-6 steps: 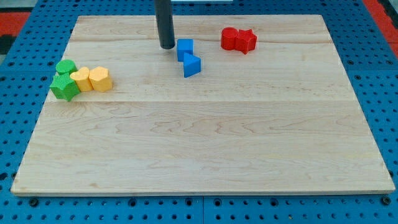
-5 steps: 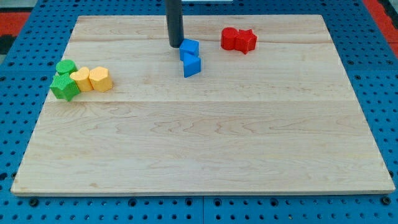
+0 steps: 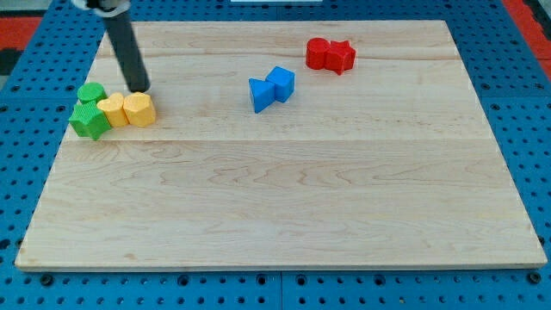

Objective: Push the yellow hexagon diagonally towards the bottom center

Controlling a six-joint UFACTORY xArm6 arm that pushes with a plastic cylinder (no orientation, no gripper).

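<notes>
The yellow hexagon (image 3: 139, 109) sits at the board's left side, touching a second yellow block (image 3: 113, 111) on its left. My tip (image 3: 139, 89) stands just above the yellow hexagon in the view, close to its top edge; I cannot tell if it touches. The rod leans up toward the view's top left.
Two green blocks (image 3: 89, 110) sit left of the yellow ones, in one cluster. A blue cube (image 3: 281, 82) and a blue triangular block (image 3: 260, 93) touch near the top middle. Two red blocks (image 3: 331, 55) sit at the top right. The wooden board (image 3: 284, 198) lies on blue pegboard.
My tip moved from beside the blue blocks at the top middle to the left, above the yellow hexagon. The blue cube was shoved right and both blue blocks turned.
</notes>
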